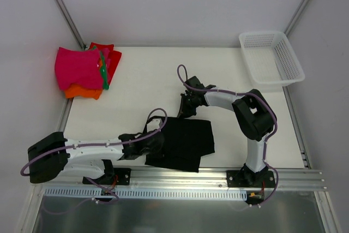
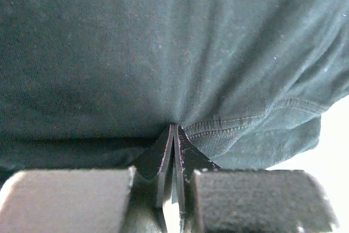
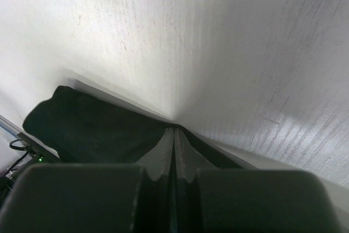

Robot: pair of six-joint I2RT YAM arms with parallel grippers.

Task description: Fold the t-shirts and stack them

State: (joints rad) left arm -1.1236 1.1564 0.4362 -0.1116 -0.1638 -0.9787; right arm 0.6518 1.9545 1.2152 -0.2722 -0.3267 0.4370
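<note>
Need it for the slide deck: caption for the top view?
Top view: left gripper and right gripper pinch the black t-shirt; folded shirts back left, white basket back right.

White arms [image 1: 87,154]; black joints, black fingers [image 2: 163,159]; purple cables [image 1: 178,73].

The black shirt [image 1: 185,143] is seen to be plain, on a white table [image 1: 147,77]. A pink shirt [image 1: 79,68], an orange shirt [image 1: 83,92], a red shirt [image 1: 113,58] and a green shirt [image 1: 102,75] are likewise unpatterned. The basket [image 1: 271,57] is white mesh; the arms [image 1: 223,97] are white and black.

Low, outstretched left arm [image 1: 92,148], elbow-high right arm [image 1: 253,117] bent leftward, both pairs of jaws pressed together.
</note>
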